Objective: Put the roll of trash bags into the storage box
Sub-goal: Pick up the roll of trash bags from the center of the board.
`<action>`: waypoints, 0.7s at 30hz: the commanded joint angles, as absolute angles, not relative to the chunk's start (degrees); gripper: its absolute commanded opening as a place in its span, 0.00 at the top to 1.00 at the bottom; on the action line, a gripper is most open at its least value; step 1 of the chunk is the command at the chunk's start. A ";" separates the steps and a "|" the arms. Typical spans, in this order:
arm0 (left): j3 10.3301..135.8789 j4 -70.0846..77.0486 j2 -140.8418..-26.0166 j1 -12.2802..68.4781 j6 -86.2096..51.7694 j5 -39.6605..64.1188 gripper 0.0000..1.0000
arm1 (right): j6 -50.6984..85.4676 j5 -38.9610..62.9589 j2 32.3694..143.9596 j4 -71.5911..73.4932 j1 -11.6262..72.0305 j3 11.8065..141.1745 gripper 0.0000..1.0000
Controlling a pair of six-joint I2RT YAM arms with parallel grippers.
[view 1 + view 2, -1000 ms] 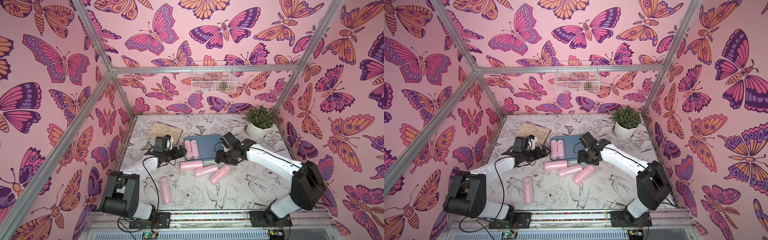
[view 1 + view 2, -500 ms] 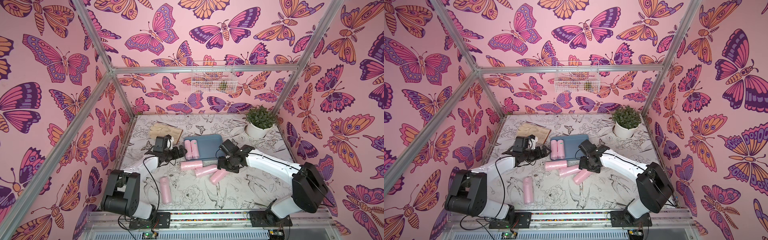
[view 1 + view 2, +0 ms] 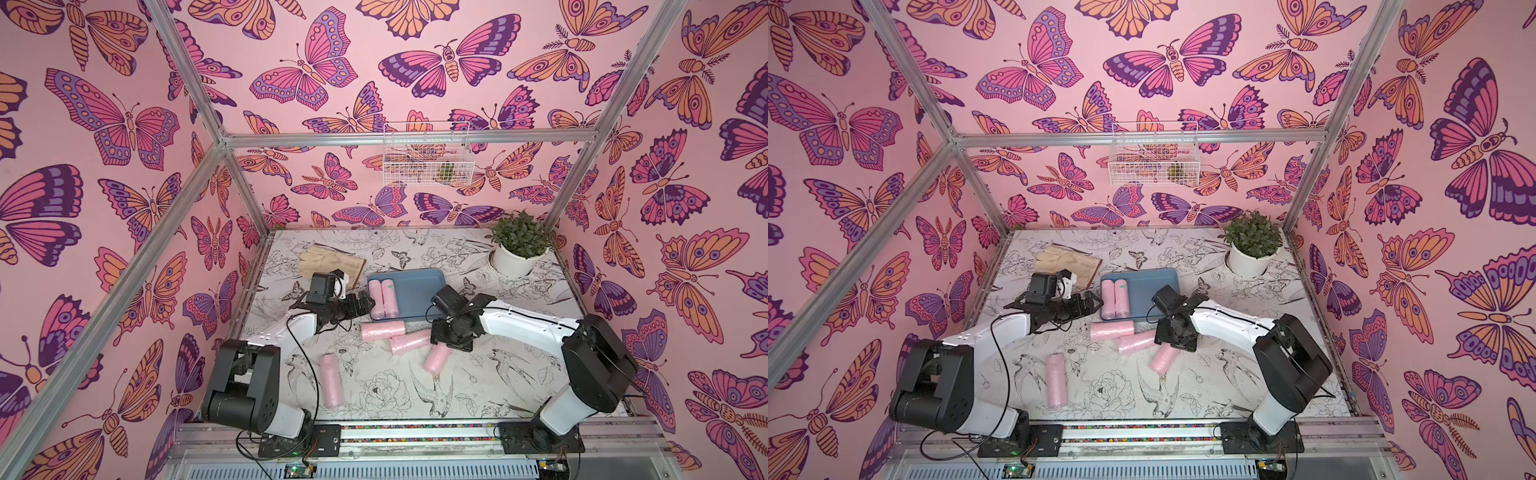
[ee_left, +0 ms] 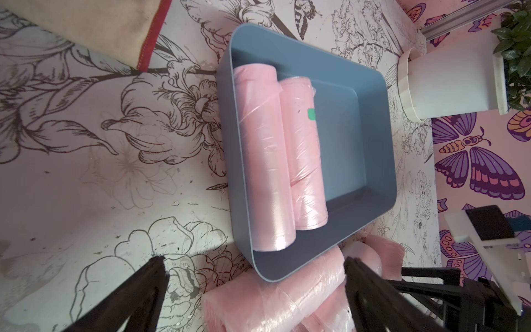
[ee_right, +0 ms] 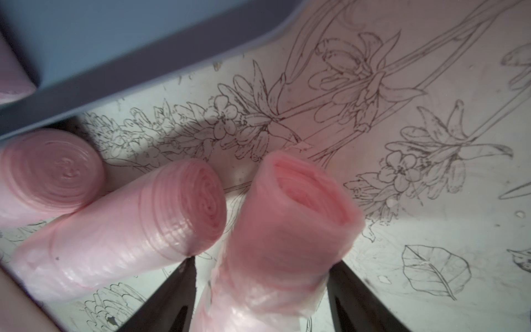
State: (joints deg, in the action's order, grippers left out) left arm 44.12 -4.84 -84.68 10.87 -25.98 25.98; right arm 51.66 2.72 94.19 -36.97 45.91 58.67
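The slate-blue storage box [image 3: 419, 286] lies mid-table with two pink rolls of trash bags [image 3: 382, 297] side by side at its left end, also clear in the left wrist view [image 4: 275, 155]. Three more rolls lie in front of the box and a fourth [image 3: 331, 380] lies alone nearer the front. My right gripper [image 3: 445, 345] is open and points down over the right-most roll [image 3: 436, 359]. In the right wrist view its fingers straddle that roll [image 5: 287, 218], which rests on the table. My left gripper [image 3: 361, 303] is wide open beside the box's left front corner, holding nothing.
A beige glove [image 3: 332, 266] lies at the back left, close behind my left wrist. A potted plant [image 3: 517, 249] stands at the back right. A white wire basket [image 3: 426, 160] hangs on the back wall. The other two rolls [image 5: 143, 238] lie just left of the straddled one.
My right gripper has moved from the box's front edge toward the front of the table and down over the right-most roll. The left arm has not moved.
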 commanded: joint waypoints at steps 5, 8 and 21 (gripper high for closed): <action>44.35 -6.08 -84.99 10.55 -25.23 27.23 0.00 | 51.17 3.22 96.37 -37.10 46.41 58.01 0.30; 44.26 -6.09 -84.77 10.55 -25.31 27.24 0.00 | 50.07 2.92 96.83 -37.74 46.43 58.39 0.32; 44.12 -6.08 -84.63 10.55 -25.44 27.24 0.00 | 39.91 -1.26 98.56 -44.08 46.49 61.90 0.47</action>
State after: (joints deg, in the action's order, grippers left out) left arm 44.12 -4.84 -84.68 10.87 -25.98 26.15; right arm 44.27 1.83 97.34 -39.94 46.17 60.34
